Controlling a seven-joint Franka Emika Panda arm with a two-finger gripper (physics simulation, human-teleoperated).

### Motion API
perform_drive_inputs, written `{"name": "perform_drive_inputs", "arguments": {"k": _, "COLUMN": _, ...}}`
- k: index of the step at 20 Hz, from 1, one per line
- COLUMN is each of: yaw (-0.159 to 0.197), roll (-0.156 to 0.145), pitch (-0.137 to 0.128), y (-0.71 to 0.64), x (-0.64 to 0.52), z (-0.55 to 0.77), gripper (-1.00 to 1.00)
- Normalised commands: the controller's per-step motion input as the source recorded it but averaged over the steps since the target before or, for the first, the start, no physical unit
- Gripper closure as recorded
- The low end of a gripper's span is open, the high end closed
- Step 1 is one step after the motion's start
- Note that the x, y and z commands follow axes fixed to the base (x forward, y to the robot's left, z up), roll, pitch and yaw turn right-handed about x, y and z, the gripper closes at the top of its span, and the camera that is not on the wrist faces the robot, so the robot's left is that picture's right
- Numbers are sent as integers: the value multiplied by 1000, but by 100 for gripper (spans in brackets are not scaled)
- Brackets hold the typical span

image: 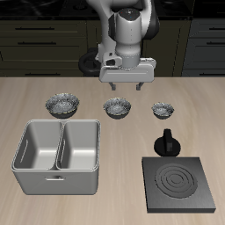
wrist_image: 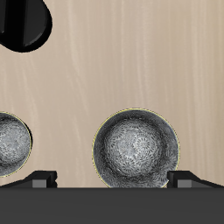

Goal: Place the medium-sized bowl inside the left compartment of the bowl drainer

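Three shiny grey patterned bowls stand in a row across the table's middle. The medium-sized bowl [image: 118, 108] is the middle one, upright on the table; it also shows at the lower middle of the wrist view [wrist_image: 136, 149]. My gripper [image: 126, 87] hangs open and empty just above and slightly behind this bowl, its jaws wide apart, with the fingertips [wrist_image: 39, 179] showing to either side of the bowl. The bowl drainer [image: 57, 167], a pale grey tub with two wells, stands near the table's front edge; both wells are empty.
The wider bowl [image: 63, 105] stands behind the drainer. The smallest bowl [image: 162, 109] is on the medium bowl's other side [wrist_image: 9, 144]. A black knobbed object [image: 167, 143] [wrist_image: 22, 24] stands behind the black square stove plate [image: 180, 183] near the front edge.
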Motion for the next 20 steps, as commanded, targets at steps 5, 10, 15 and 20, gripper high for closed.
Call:
{"name": "perform_drive_inputs", "arguments": {"k": 5, "yaw": -12, "roll": 2, "pitch": 8, "y": 31, "x": -58, "z": -289, "gripper": -100}}
{"name": "perform_drive_inputs", "arguments": {"k": 10, "yaw": -2, "roll": -21, "pitch": -57, "y": 28, "x": -131, "z": -167, "gripper": -100}}
{"name": "perform_drive_inputs", "arguments": {"k": 15, "yaw": -2, "roll": 19, "pitch": -25, "y": 86, "x": -156, "z": -173, "gripper": -100}}
{"name": "perform_drive_inputs", "arguments": {"k": 20, "yaw": 7, "roll": 8, "pitch": -5, "y": 37, "x": -19, "z": -114, "gripper": -100}}
